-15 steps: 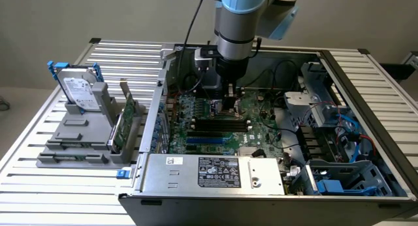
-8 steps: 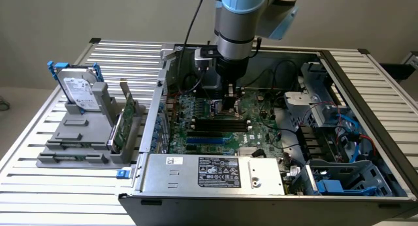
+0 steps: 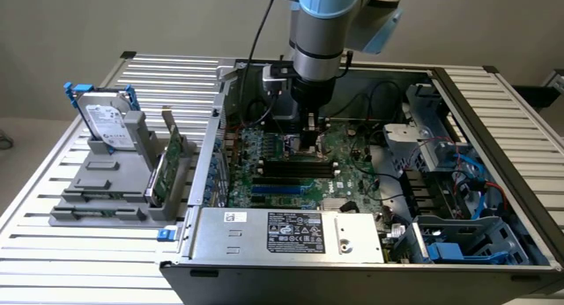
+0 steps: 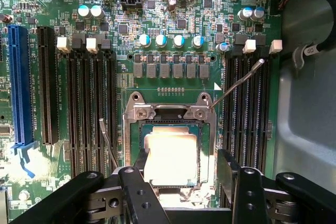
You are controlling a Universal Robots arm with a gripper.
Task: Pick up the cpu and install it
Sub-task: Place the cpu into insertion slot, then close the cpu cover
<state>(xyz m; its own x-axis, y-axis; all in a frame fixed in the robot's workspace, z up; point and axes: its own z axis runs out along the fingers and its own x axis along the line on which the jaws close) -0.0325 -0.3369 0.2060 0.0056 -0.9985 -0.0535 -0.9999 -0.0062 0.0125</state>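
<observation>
Fingers (image 4: 139,192) stand apart astride the glare-washed cpu (image 4: 172,156) in its socket (image 4: 167,111), between memory slots (image 4: 94,114). In the exterior view, the hard drive (image 3: 110,123) stands at the case's (image 3: 352,282) nine o'clock.

The cpu (image 4: 170,156) lies flat inside the metal-framed socket (image 4: 165,111) on the green motherboard (image 4: 173,14), its pale metal top glaring under the light. The end effector (image 4: 185,162) hangs just above it with its black fingers (image 4: 140,174) spread wide, one on each side of the chip, and one finger clearly stands apart from the chip's edge. Two thin metal levers (image 4: 239,85) angle up from the socket's sides. Banks of black memory slots (image 4: 89,108) flank the socket, with a blue expansion slot (image 4: 18,85) beyond one bank. A row of blue-topped capacitors (image 4: 170,40) stands near the socket frame.
</observation>
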